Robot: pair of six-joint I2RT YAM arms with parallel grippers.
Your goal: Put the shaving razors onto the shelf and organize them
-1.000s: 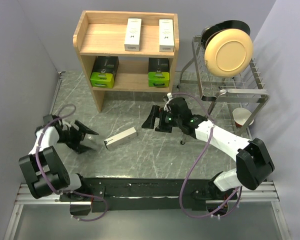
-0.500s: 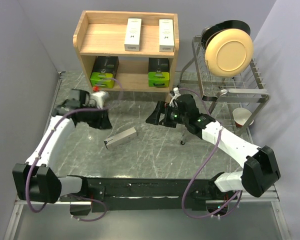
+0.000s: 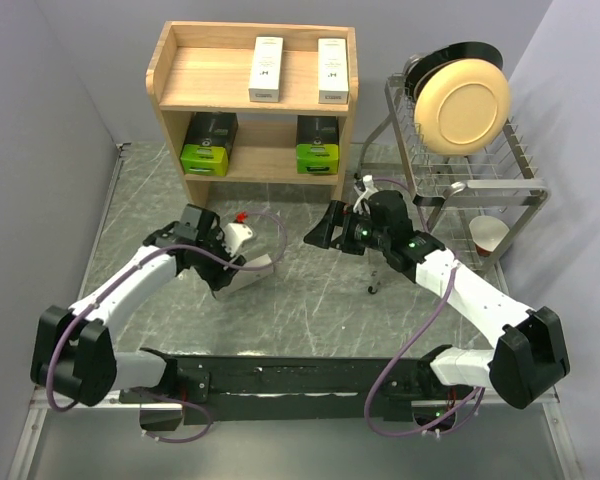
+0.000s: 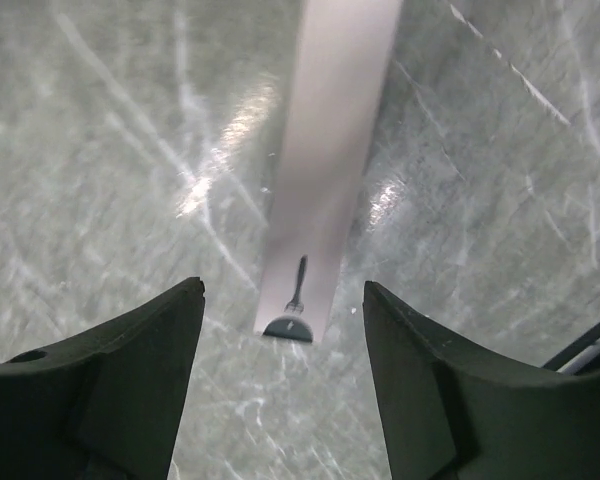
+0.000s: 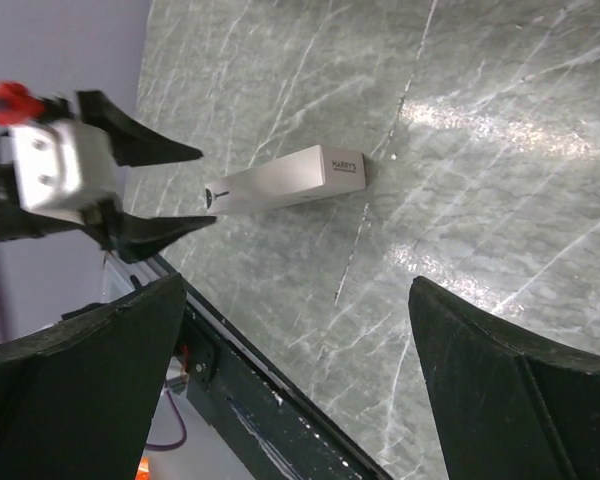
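Note:
The wooden shelf [image 3: 170, 75] holds two slim white razor boxes [image 3: 267, 68] [image 3: 332, 70] on its top tier and two black-and-green packs [image 3: 208, 143] [image 3: 317, 143] on its lower tier. A third slim white box [image 3: 264, 265] lies flat on the table. My left gripper [image 3: 228, 278] is open just above the box's near end; in the left wrist view the box [image 4: 330, 150] runs away from between the open fingers [image 4: 130, 400]. My right gripper [image 3: 318, 228] is open and empty, hovering right of the box; it sees the box [image 5: 290, 180] and the left gripper [image 5: 160, 190].
A wire dish rack [image 3: 460, 185] with a cream plate [image 3: 460, 102] stands at the right, with a red-and-white cup [image 3: 488, 235] under it. The grey walls close in on both sides. The black base rail [image 3: 280, 370] runs along the near edge.
My left arm swung from the far left toward the middle and now sits over the lying box. My right gripper drifted slightly right and up. The box has not moved.

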